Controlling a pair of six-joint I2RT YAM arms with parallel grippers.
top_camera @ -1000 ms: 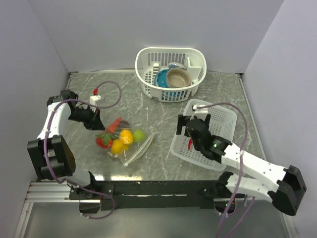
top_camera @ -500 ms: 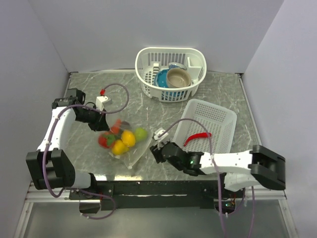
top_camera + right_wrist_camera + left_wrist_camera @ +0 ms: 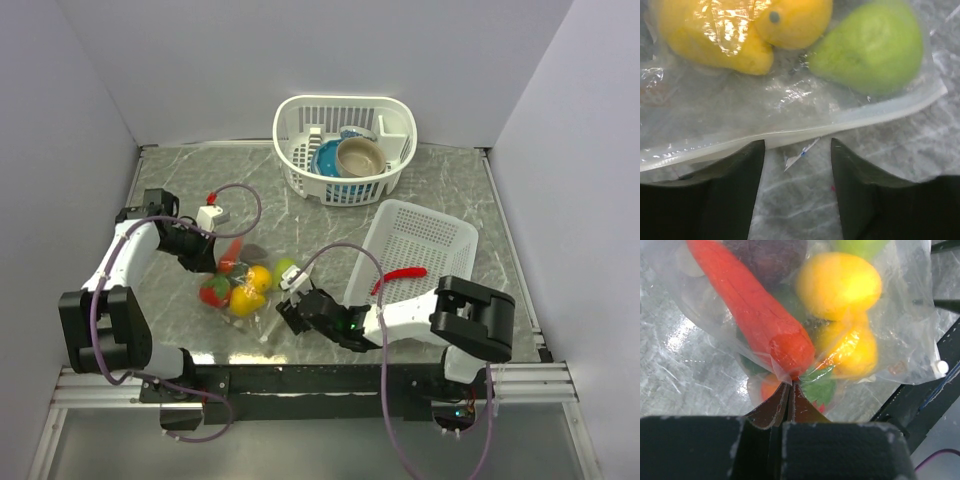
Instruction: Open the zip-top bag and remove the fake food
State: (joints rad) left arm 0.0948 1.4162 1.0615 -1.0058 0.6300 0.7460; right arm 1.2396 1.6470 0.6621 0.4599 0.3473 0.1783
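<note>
The clear zip-top bag (image 3: 262, 312) lies on the marbled table left of centre, with fake food inside: a red-orange carrot (image 3: 750, 315), two yellow fruits (image 3: 840, 285), a green fruit (image 3: 875, 50) and a red piece (image 3: 214, 291). My left gripper (image 3: 208, 258) is shut on the bag's plastic at its far-left end (image 3: 790, 385). My right gripper (image 3: 287, 305) is open at the bag's near right side. In the right wrist view the bag's white zip edge (image 3: 790, 132) runs just ahead of the fingertips (image 3: 757, 152), not between them.
A flat white lattice basket (image 3: 430, 235) at the right holds a red chili (image 3: 400, 275). A round white basket (image 3: 290, 110) at the back holds a blue bowl (image 3: 326, 158) and a tan bowl (image 3: 360, 155). Grey walls enclose the table.
My right arm swung left from the flat basket, leaving the red chili there, and now sits low at the bag's zip edge with narrower jaws. The left gripper and the bag shifted slightly.
</note>
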